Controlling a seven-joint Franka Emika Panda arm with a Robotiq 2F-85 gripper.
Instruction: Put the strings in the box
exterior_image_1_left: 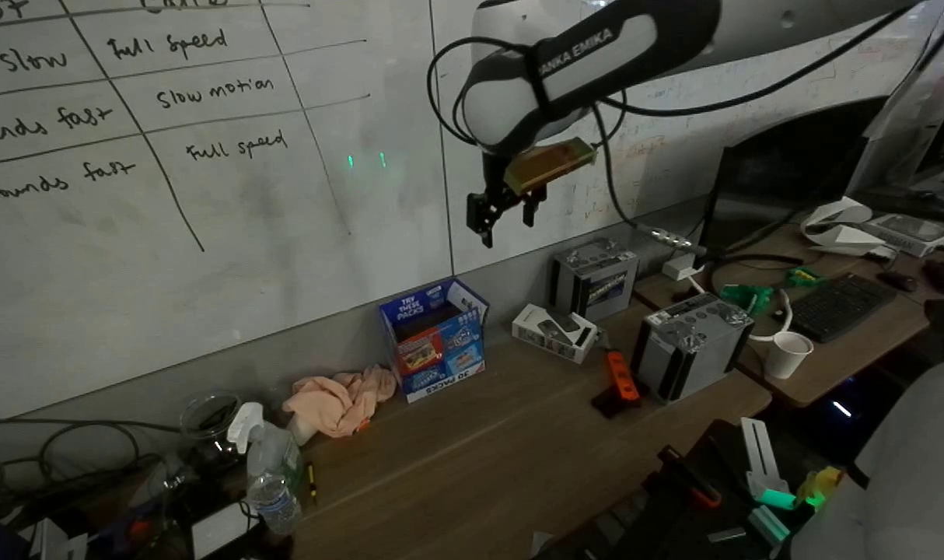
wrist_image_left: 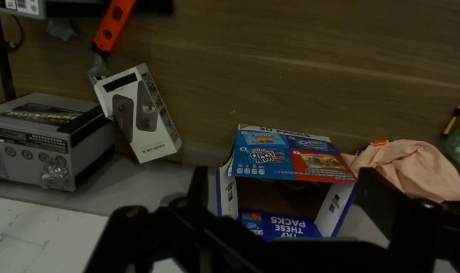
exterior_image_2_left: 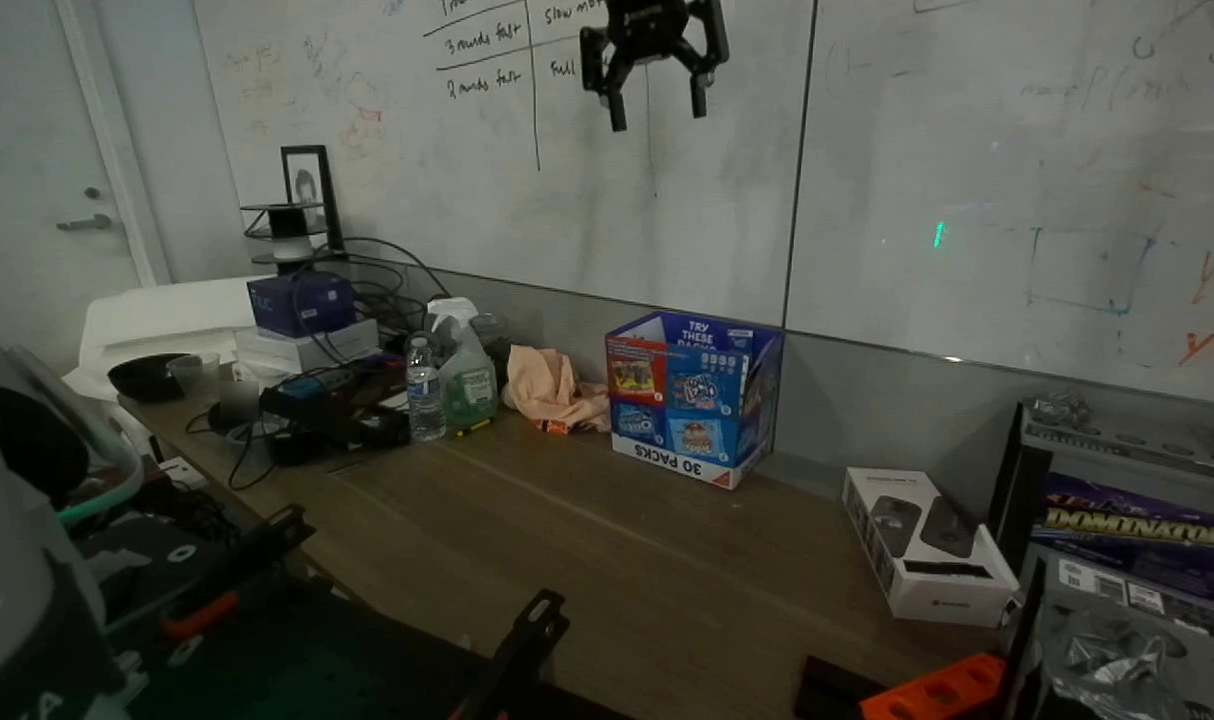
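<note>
High hung the gripper (exterior_image_2_left: 658, 113), fingers (exterior_image_2_left: 617, 108) spread wide, well above the box (exterior_image_2_left: 682, 400)
And only the wrist view caught it: a faint pale strand, seemingly the strings (wrist_image_left: 298, 185), inside

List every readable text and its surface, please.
"TRY THESE PACKS": box
"30 PACKS": box
"CHIPS AHOY!": box
"OREO": box
"Teddy": box
"DOMINATOR": grey device
"ANKA EMIKA": arm
"full speed": whiteboard
"slow motion": whiteboard
"3 rounds fast": whiteboard
"2 rounds fast": whiteboard
Remainder: too small, blurred or cropped.
</note>
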